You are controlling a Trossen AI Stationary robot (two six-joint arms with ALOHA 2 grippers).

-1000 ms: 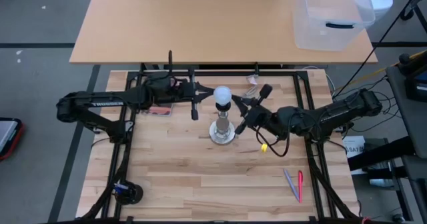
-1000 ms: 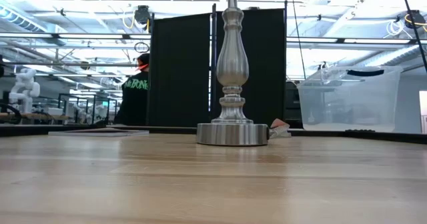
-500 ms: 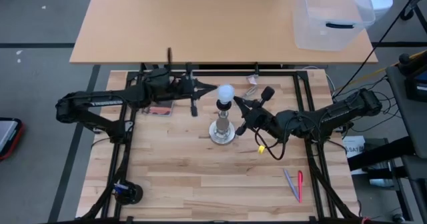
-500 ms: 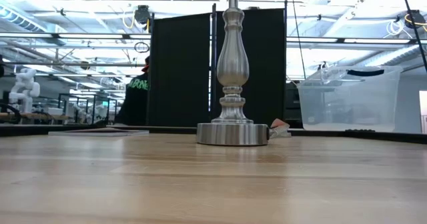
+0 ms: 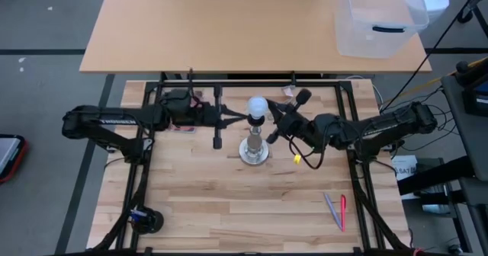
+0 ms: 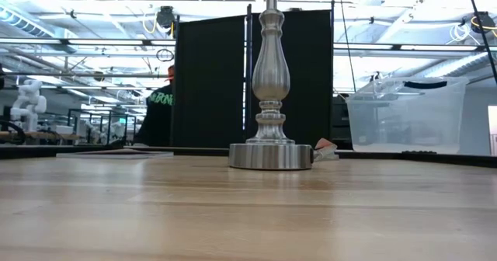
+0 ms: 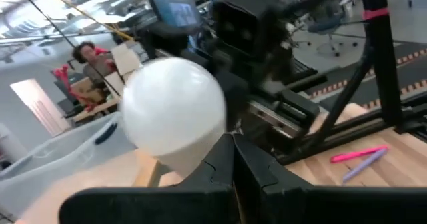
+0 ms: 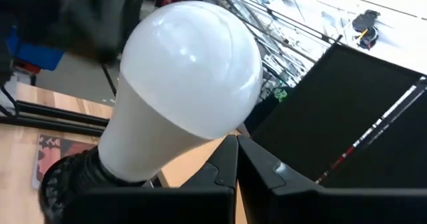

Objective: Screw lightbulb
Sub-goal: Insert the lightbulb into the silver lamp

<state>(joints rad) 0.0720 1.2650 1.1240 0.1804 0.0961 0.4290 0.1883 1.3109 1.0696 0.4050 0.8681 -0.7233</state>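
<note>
Left hand (image 5: pixel 242 117) closed, tips just beside the lightbulb (image 5: pixel 257 107) on its left; no grip visible. Right hand (image 5: pixel 273 120) closed too, tips just beside the bulb on the opposite side. Whether either hand actually touches the glass, impossible to tell from above. Fingers (image 7: pixel 220 164) pressed together at the foot of the left wrist view, with the white globe (image 7: pixel 175 114) close in front of them; same in the right wrist view, fingers (image 8: pixel 230 164) shut and the bulb (image 8: pixel 187 81) seated in a black socket (image 8: pixel 70 181).

Bulb upright on top of the silver stand (image 5: pixel 255 148), toward the middle of the surface's (image 5: pixel 206 195) far half. Low view cut off above the post (image 6: pixel 269 67): bulb, socket and both hands out of the picture, only the round base (image 6: pixel 269 155) and turned post showing.

Pink pen (image 5: pixel 342 212) and a grey one (image 5: pixel 330 208) near the surface's near right corner; a small yellow tag (image 5: pixel 296 158) on a cable under the right arm. Clear plastic bin (image 5: pixel 377 20) on the second, paler table's (image 5: pixel 213 27) far right corner.

Writing: white lettering on the left arm (image 5: pixel 114 120), too small to read with certainty. Green letters on a person's dark shirt (image 6: pixel 159 102) behind the table, half hidden by a black screen (image 6: pixel 210 78); only a fragment legible, unclear.
</note>
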